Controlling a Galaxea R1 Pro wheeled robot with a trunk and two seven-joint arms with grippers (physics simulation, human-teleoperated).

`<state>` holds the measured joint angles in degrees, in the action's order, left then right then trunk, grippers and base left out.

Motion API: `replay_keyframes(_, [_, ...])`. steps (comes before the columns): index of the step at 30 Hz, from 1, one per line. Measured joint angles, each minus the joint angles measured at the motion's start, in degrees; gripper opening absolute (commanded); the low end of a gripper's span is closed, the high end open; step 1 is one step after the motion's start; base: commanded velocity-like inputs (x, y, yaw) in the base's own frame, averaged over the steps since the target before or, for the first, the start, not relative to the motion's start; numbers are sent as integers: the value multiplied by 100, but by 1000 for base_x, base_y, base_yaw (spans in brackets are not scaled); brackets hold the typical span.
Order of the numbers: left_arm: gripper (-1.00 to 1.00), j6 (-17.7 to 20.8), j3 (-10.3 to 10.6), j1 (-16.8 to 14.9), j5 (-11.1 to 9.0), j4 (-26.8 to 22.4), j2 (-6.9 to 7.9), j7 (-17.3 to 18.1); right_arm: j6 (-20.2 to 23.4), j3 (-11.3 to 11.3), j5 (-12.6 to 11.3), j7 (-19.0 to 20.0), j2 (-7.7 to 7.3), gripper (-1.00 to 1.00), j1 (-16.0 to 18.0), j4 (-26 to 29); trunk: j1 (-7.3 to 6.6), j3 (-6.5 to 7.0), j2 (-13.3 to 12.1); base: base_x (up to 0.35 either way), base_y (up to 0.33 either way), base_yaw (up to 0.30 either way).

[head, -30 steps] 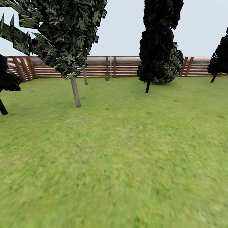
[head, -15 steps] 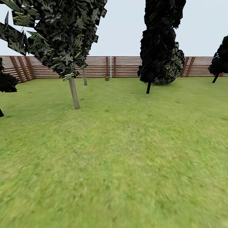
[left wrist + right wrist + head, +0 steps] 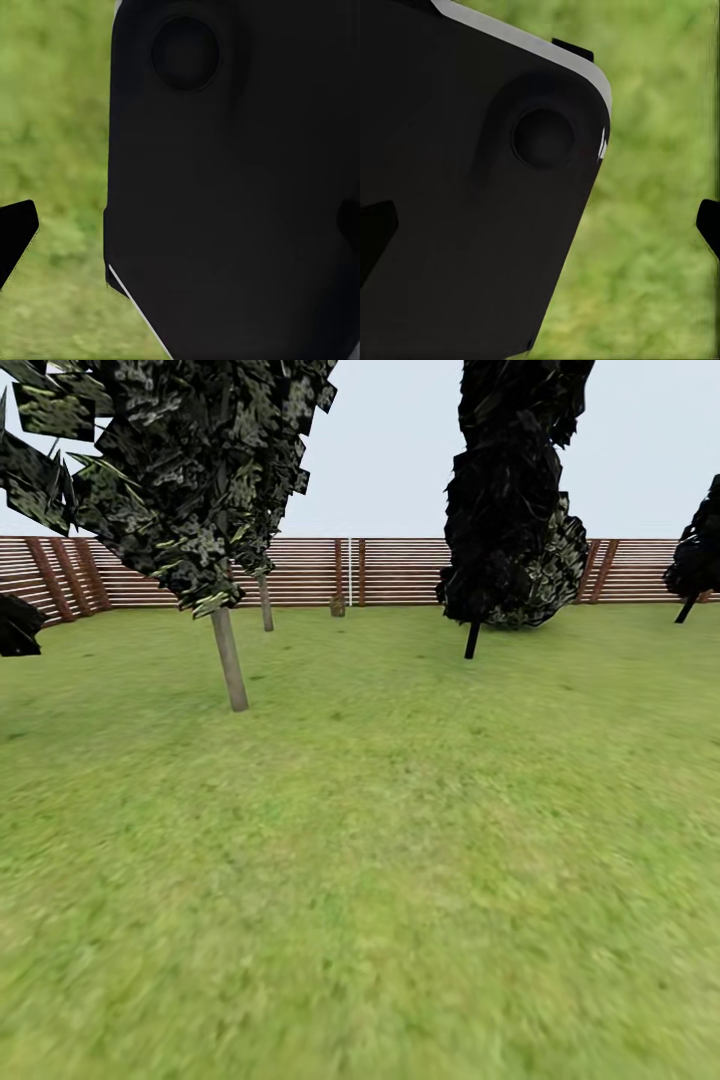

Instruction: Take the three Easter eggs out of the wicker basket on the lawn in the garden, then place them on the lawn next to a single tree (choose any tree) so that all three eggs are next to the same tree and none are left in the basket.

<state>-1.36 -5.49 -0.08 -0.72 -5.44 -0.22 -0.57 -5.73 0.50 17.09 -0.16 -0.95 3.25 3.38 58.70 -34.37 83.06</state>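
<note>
The lawn [image 3: 400, 840] spreads wide and green ahead of me. A tree [image 3: 230, 660] with a pale grey-beige trunk and blotched leaves stands at the left, and a second pale trunk [image 3: 265, 603] rises behind it. A small brown thing [image 3: 338, 603] sits far off by the fence; it may be the wicker basket, but it is too small to tell. The eggs are out of view. My left gripper [image 3: 180, 229] and right gripper [image 3: 540, 225] are open, fingertips wide apart, with a black part of the robot and grass behind them.
A brown slatted fence [image 3: 400, 570] closes the far side of the garden. A black-foliaged tree [image 3: 471, 638] with a thin trunk stands right of centre, with a round dark bush [image 3: 550, 575] behind it. Another black tree [image 3: 690, 570] is at the far right.
The whole head view has shifted as the camera moves forward: the pale-trunk tree sits lower and further left, and the black tree at the left edge has nearly slid out.
</note>
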Motion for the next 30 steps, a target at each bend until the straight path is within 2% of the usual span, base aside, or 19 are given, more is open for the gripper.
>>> replay_keyframes(30, [100,0,-5,0,0,-1,6,-1,-1,0,0,0,0,100,1,0,0,0,0,327,0,0])
